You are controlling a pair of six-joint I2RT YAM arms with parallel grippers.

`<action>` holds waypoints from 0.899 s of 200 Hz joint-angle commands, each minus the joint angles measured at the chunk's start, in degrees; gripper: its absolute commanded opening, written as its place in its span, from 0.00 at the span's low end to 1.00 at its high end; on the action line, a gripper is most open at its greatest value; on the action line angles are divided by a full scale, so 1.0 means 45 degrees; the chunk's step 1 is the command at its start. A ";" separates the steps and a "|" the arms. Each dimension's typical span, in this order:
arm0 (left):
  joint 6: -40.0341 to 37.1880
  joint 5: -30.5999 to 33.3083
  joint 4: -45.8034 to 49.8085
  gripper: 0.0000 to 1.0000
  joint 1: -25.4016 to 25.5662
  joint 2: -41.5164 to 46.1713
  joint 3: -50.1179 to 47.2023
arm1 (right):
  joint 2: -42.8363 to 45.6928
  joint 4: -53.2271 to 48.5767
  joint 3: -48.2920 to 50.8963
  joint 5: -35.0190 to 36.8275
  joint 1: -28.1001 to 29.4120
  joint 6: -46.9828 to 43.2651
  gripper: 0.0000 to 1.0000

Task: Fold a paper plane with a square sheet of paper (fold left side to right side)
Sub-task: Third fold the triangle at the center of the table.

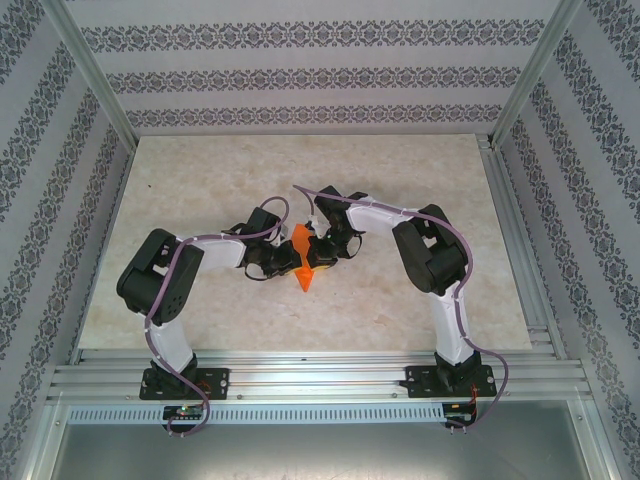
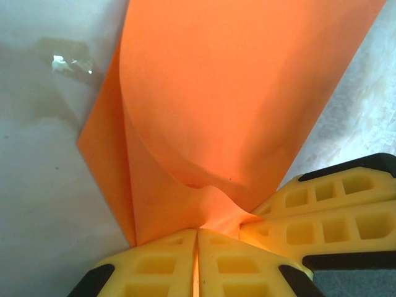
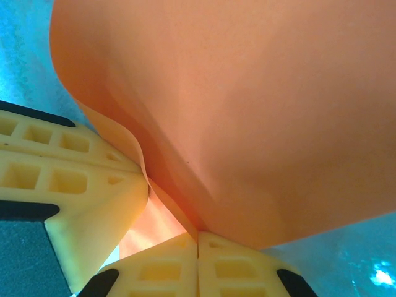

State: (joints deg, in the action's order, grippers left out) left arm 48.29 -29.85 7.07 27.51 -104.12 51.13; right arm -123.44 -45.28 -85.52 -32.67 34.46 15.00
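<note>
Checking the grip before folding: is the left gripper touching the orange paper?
Touching. The left wrist view shows the left gripper pinching the orange paper.

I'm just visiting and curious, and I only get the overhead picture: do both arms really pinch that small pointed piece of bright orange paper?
Observer: Yes. Up close, the left gripper is shut on the thin bright orange paper.
Visitor: And the right one?
Observer: The right gripper is shut on it too, close beside the left one.
Visitor: Is the paper flat?
Observer: No, it bows outward in a curve.
</note>
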 commanded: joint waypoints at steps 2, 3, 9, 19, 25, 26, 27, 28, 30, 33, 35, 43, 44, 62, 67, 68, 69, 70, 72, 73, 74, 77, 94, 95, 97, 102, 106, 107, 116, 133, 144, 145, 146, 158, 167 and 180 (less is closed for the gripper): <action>-0.0272 0.0616 0.0212 0.09 0.0215 -0.0745 -0.0397 | 0.0128 0.0003 -0.0049 0.0394 -0.0074 0.0122 0.09; -0.0277 0.0616 0.0199 0.09 0.0205 -0.0747 -0.0401 | 0.0166 0.0013 -0.0054 0.0399 -0.0077 0.0122 0.10; -0.0267 0.0637 0.0187 0.09 0.0210 -0.0812 -0.0441 | 0.0403 0.0052 -0.0044 0.0454 -0.0108 0.0142 0.13; -0.0229 0.0666 0.0108 0.09 0.0209 -0.0908 -0.0529 | 0.0896 0.0122 0.0033 0.0582 -0.0174 0.0178 0.16; -0.0187 0.0651 0.0042 0.09 0.0204 -0.0943 -0.0574 | 0.1222 0.0185 0.0119 0.0697 -0.0230 0.0232 0.19; -0.0196 0.0644 0.0046 0.09 0.0210 -0.0954 -0.0568 | 0.1279 0.0192 0.0147 0.0716 -0.0233 0.0236 0.19; -0.0190 0.0640 0.0038 0.09 0.0213 -0.0959 -0.0565 | 0.1328 0.0195 0.0161 0.0726 -0.0244 0.0228 0.20; -0.0188 0.0638 0.0024 0.09 0.0204 -0.0962 -0.0574 | 0.1381 0.0206 0.0178 0.0740 -0.0249 0.0244 0.20; -0.0190 0.0632 0.0014 0.09 0.0198 -0.0979 -0.0580 | 0.1480 0.0234 0.0220 0.0766 -0.0268 0.0255 0.21; -0.0186 0.0636 0.0011 0.09 0.0208 -0.0984 -0.0565 | 0.1626 0.0295 0.0305 0.0805 -0.0274 0.0283 0.21; -0.0185 0.0631 0.0006 0.09 0.0209 -0.0984 -0.0568 | 0.1731 0.0330 0.0354 0.0826 -0.0299 0.0304 0.22; -0.0194 0.0650 0.0033 0.08 0.0199 -0.0984 -0.0543 | 0.2078 0.0524 0.0602 0.0842 -0.0313 0.0399 0.22; -0.0199 0.0653 0.0032 0.09 0.0207 -0.0984 -0.0543 | 0.2108 0.0547 0.0633 0.0847 -0.0313 0.0417 0.22; -0.0260 0.0750 0.0175 0.09 0.0231 -0.0935 -0.0463 | 0.2603 0.1135 0.1335 0.0589 -0.0186 0.0632 0.21; -0.0271 0.0772 0.0234 0.08 0.0230 -0.0924 -0.0430 | 0.2689 0.1311 0.1552 0.0473 -0.0081 0.0695 0.20; -0.0277 0.0772 0.0230 0.08 0.0232 -0.0925 -0.0418 | 0.2706 0.1370 0.1596 0.0448 -0.0051 0.0721 0.20; -0.0270 0.0763 0.0237 0.08 0.0224 -0.0925 -0.0412 | 0.2739 0.1473 0.1678 0.0390 -0.0023 0.0736 0.20; -0.0276 0.0768 0.0241 0.09 0.0229 -0.0925 -0.0409 | 0.2739 0.1473 0.1678 0.0390 -0.0023 0.0736 0.20; -0.0281 0.0772 0.0244 0.09 0.0234 -0.0916 -0.0407 | 0.2766 0.1532 0.1781 0.0342 0.0033 0.0755 0.19; -0.0282 0.0772 0.0245 0.09 0.0234 -0.0921 -0.0407 | 0.2793 0.1665 0.1881 0.0290 0.0090 0.0769 0.19; -0.0292 0.0773 0.0245 0.09 0.0235 -0.0923 -0.0416 | 0.2793 0.1665 0.1881 0.0290 0.0090 0.0769 0.19; -0.0284 0.0768 0.0262 0.08 0.0218 -0.0918 -0.0407 | 0.2842 0.1856 0.2034 0.0226 0.0169 0.0819 0.18; -0.0278 0.0773 0.0246 0.08 0.0230 -0.0945 -0.0426 | 0.3105 0.2927 0.2896 0.0166 0.0589 0.0923 0.13; -0.0270 0.0773 0.0246 0.08 0.0223 -0.0945 -0.0426 | 0.3129 0.2988 0.2942 0.0177 0.0616 0.0923 0.13; -0.0275 0.0773 0.0245 0.08 0.0232 -0.0950 -0.0436 | 0.3181 0.3127 0.3040 0.0215 0.0651 0.0938 0.12; -0.0261 0.0744 0.0255 0.08 0.0224 -0.0983 -0.0436 | 0.3332 0.3492 0.3313 0.0348 0.0752 0.0933 0.11; -0.0258 0.0753 0.0246 0.08 0.0216 -0.0999 -0.0418 | 0.3441 0.3811 0.3521 0.0473 0.0797 0.0944 0.10; -0.0261 0.0743 0.0245 0.08 0.0216 -0.1001 -0.0422 | 0.3463 0.3880 0.3586 0.0487 0.0818 0.0933 0.10; -0.0260 0.0704 0.0261 0.08 0.0234 -0.1040 -0.0423 | 0.3700 0.4605 0.4058 0.0559 0.0913 0.0934 0.10; -0.0280 0.0680 0.0291 0.08 0.0231 -0.1091 -0.0346 | 0.3785 0.5476 0.4491 0.0473 0.0929 0.0997 0.10; -0.0283 0.0689 0.0333 0.08 0.0233 -0.1101 -0.0314 | 0.3740 0.5846 0.4565 0.0311 0.1022 0.0944 0.10; -0.0273 0.0692 0.0338 0.08 0.0234 -0.1101 -0.0311 | 0.3739 0.5883 0.4567 0.0299 0.1038 0.0934 0.10; -0.0278 0.0693 0.0340 0.08 0.0225 -0.1101 -0.0320 | 0.3739 0.5912 0.4578 0.0283 0.1046 0.0929 0.10; -0.0272 0.0713 0.0396 0.08 0.0223 -0.1082 -0.0297 | 0.3739 0.6196 0.4646 0.0280 0.1231 0.0752 0.10; -0.0280 0.0726 0.0408 0.08 0.0227 -0.1077 -0.0308 | 0.3775 0.6396 0.4787 0.0371 0.1370 0.0545 0.10; -0.0258 0.0734 0.0411 0.08 0.0222 -0.1079 -0.0328 | 0.3889 0.6678 0.5056 0.0537 0.1511 0.0301 0.10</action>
State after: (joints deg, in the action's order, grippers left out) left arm 48.29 -31.00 4.67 27.51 -105.19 51.05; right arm -108.77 -22.46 -64.71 -30.68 39.35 18.37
